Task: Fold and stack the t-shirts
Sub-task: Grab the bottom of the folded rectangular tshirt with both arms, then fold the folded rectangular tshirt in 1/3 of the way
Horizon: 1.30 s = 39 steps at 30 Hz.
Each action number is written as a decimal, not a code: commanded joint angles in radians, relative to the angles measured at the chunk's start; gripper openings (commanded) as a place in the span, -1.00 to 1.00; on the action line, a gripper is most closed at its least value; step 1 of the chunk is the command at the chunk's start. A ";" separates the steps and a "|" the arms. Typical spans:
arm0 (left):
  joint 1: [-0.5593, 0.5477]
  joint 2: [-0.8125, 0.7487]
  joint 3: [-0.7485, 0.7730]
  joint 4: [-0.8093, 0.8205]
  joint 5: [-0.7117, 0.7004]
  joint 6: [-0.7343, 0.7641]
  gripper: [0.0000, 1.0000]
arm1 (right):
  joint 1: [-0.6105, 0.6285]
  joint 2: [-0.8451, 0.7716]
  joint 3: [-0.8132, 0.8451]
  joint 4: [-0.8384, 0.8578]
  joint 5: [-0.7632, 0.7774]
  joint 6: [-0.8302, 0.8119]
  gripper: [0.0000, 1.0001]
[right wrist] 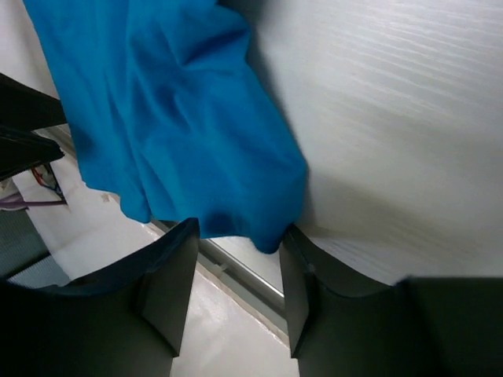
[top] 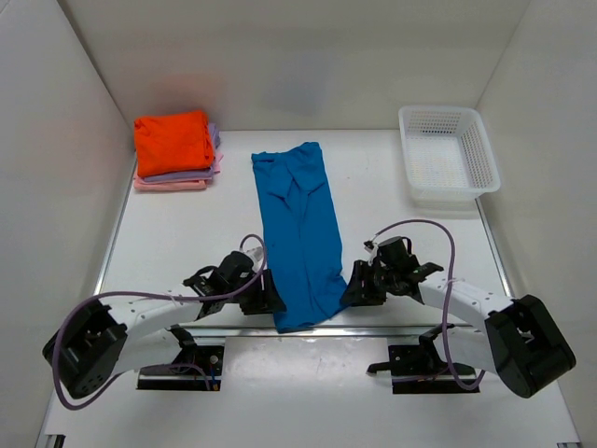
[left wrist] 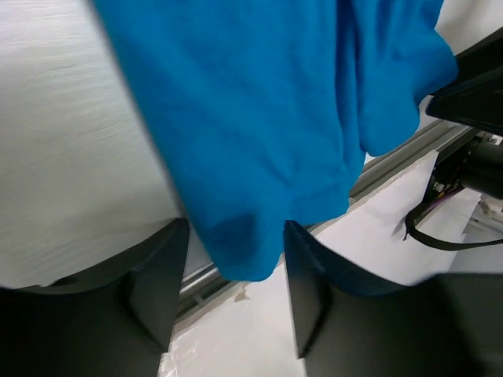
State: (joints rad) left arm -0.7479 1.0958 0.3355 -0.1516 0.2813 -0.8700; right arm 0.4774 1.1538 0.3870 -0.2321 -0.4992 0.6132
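Observation:
The bright blue t-shirt [top: 298, 233] lies folded lengthwise as a long strip down the middle of the table, its near end hanging over the table's front edge. My left gripper [top: 270, 301] is at its near left corner. In the left wrist view the left gripper [left wrist: 234, 290] is open, with the blue hem corner [left wrist: 236, 243] between the fingers. My right gripper [top: 354, 291] is at the near right corner. In the right wrist view the right gripper [right wrist: 236, 290] is open, with the hem corner [right wrist: 259, 224] between the fingers. The folded orange t-shirt [top: 172, 140] tops the lavender t-shirt [top: 213, 149] and the pink t-shirt [top: 170, 184] at the back left.
A white mesh basket [top: 480, 159] stands at the back right. White walls close the table in on the left, back and right. A metal rail [left wrist: 409, 149] runs along the table's front edge under the shirt's hem.

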 commanded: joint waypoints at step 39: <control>0.574 0.638 0.747 -0.160 0.335 0.283 -0.66 | -0.189 0.742 1.082 -0.449 -0.160 -0.294 -0.83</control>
State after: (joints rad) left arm -0.2310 1.6146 0.9863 -0.3519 0.5716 -0.5976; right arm 0.3370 1.7931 1.3296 -0.6380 -0.6476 0.3897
